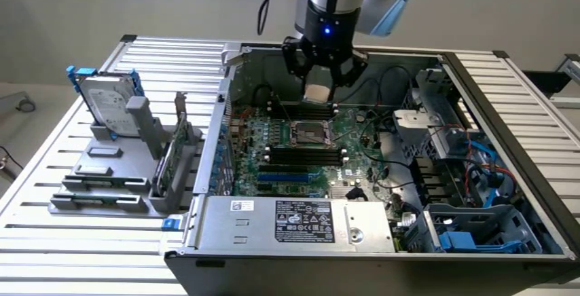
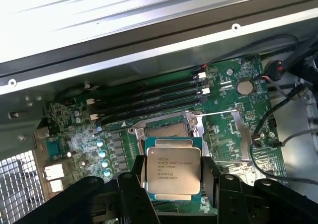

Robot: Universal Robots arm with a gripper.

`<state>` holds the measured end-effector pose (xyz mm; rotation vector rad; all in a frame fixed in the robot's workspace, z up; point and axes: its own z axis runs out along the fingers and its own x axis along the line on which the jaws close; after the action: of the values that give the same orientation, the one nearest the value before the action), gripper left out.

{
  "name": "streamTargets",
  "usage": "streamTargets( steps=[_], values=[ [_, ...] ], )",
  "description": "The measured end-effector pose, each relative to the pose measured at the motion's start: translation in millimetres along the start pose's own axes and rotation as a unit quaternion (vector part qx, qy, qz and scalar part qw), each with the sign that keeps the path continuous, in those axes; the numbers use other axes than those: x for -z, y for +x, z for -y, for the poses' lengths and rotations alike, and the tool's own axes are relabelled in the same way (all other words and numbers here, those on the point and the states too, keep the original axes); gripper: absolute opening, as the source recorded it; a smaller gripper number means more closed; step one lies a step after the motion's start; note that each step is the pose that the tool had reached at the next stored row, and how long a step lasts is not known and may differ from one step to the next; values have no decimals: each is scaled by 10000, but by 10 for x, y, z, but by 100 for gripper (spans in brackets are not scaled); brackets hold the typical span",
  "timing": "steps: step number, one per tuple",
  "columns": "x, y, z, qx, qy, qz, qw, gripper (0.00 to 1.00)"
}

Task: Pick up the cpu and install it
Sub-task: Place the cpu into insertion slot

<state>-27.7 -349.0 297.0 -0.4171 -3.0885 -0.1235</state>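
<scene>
I see the gripper (image 2: 173,180) clamped on the cpu (image 2: 172,169), a finger each side, chip flat w/ label up, held over the motherboard (image 2: 248,65) near the socket (image 2: 174,128).

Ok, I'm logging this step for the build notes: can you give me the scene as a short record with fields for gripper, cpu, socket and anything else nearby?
gripper: shut on the cpu, over the motherboard inside the case
cpu: held at two opposite edges between the fingers, metal top toward the wrist camera
socket: on the motherboard, beneath the gripper; cpu not yet in it
hard drive: upright in a grey stand, outside the case at the exterior view's left
</scene>
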Motion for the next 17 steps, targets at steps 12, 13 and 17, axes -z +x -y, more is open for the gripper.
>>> streamTargets(
  steps=[12, 13, 17],
  values=[
    [-37, -1, 3, -1039, -34, 76, 9946, 55],
    [-40, -1, 3, -1123, -36, 82, 9936, 55],
    [-53, -2, 4, -1425, -43, 96, 9897, 55]
  ],
)
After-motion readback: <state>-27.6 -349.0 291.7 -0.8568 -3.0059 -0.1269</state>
